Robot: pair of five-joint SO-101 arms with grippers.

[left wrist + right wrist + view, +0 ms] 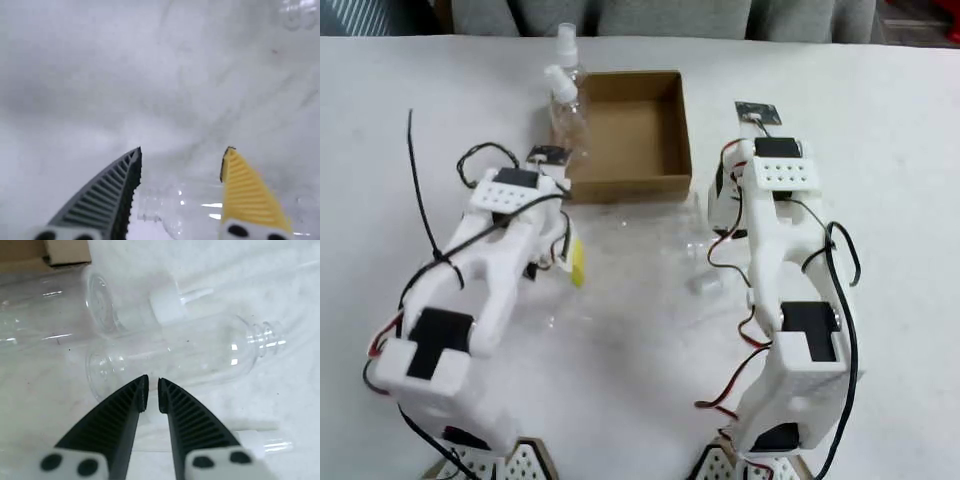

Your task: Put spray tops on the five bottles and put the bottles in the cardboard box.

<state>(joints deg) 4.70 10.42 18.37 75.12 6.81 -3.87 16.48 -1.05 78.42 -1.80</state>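
1. Nearest me, the right gripper (151, 385) hangs low over the table, its two black fingers squeezed almost together with nothing between them.
2. Right under its tips lies a clear uncapped bottle (175, 360) on its side, threaded neck open.
3. Just beside that, a loose spray top (260, 442) rests on the table with its tube sticking out.
4. Past the uncapped bottle lies a capped bottle (125, 310), white sprayer on, also on its side, and next to it another clear bottle (30, 315); both are just short of the cardboard box (675, 130).
5. Across from there, the left gripper (182, 150) has its grey and yellow fingers spread wide, grasping nothing; a clear bottle's edge (175, 215) shows low in the gap.
6. Now the box: open on top, plain brown floor showing.
7. Inside its wall on the left arm's side are two sprayer bottles (567, 110), white tops fitted.
8. Black and red cables (420, 190) loop off both arms.
9. It is all on a white table (880, 130), with grey upholstery (720, 15) along the far edge.
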